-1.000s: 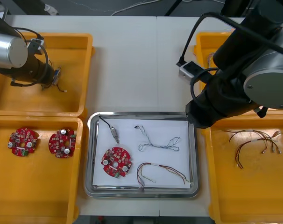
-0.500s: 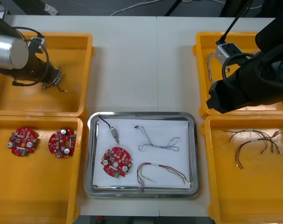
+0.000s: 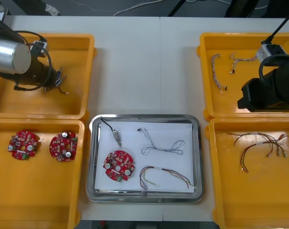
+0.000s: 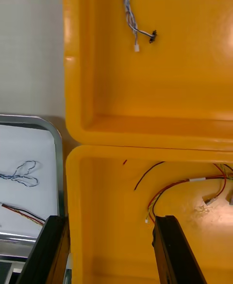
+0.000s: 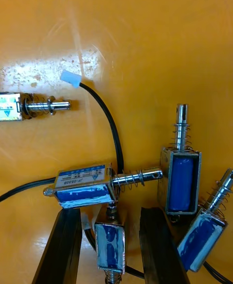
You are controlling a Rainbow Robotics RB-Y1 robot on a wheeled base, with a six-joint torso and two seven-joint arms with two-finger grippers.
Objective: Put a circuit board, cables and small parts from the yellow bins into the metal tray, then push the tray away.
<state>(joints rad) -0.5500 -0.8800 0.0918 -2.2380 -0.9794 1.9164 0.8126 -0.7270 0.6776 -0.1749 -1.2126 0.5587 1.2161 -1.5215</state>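
Cluster of boxy, spring-tipped small metal parts (image 5: 180, 179) at left gripper (image 5: 110, 212)

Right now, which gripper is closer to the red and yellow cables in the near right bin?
Right. The right gripper hangs over the right bins, close to those red and yellow cables. The left gripper is across the table, among small metal parts in the far left bin.

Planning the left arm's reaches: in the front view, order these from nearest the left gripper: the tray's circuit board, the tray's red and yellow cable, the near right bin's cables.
From the left gripper, in the far left bin:
1. Circuit board, left side of the tray.
2. Red and yellow cable, tray's right side.
3. Red and yellow cables, near right bin.
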